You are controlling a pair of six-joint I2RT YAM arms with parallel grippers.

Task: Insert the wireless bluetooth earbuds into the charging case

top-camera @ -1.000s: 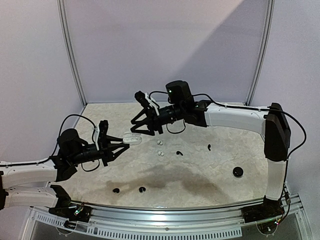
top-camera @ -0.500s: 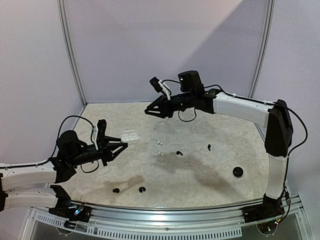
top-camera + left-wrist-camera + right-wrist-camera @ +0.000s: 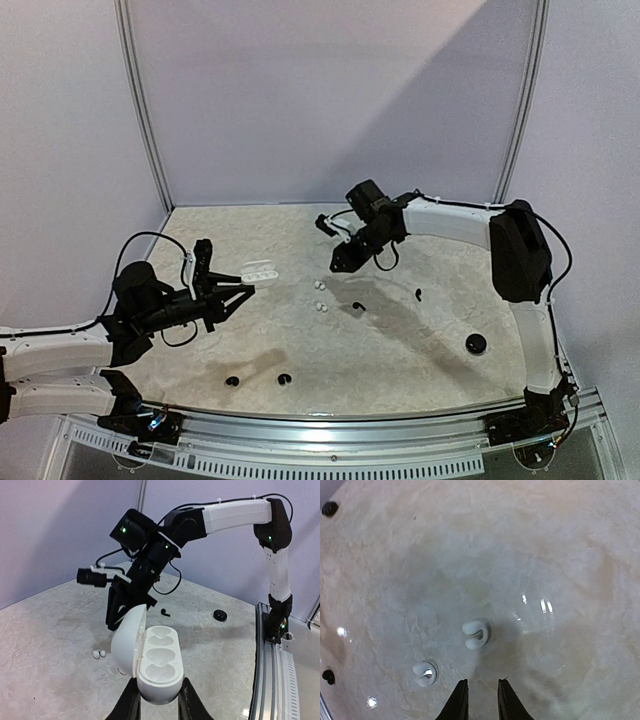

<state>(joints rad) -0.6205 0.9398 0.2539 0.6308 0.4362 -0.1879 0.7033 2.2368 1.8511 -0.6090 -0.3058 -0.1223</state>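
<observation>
1. Hovering with right gripper, tips narrowly apart, empty, over white earbuds at frame centre.
2. Clamping open charging case in left gripper, bottom centre.
3. Likely pick-up step: next, lowering to straddle one earbud precisely.

1. We see the left arm and the right arm built of white shell links with black joints.
2. We see thin black cables looping at each wrist.
3. Green lights glow upper middle of the left wrist view.
4. The right gripper has slim black fingers.
</observation>
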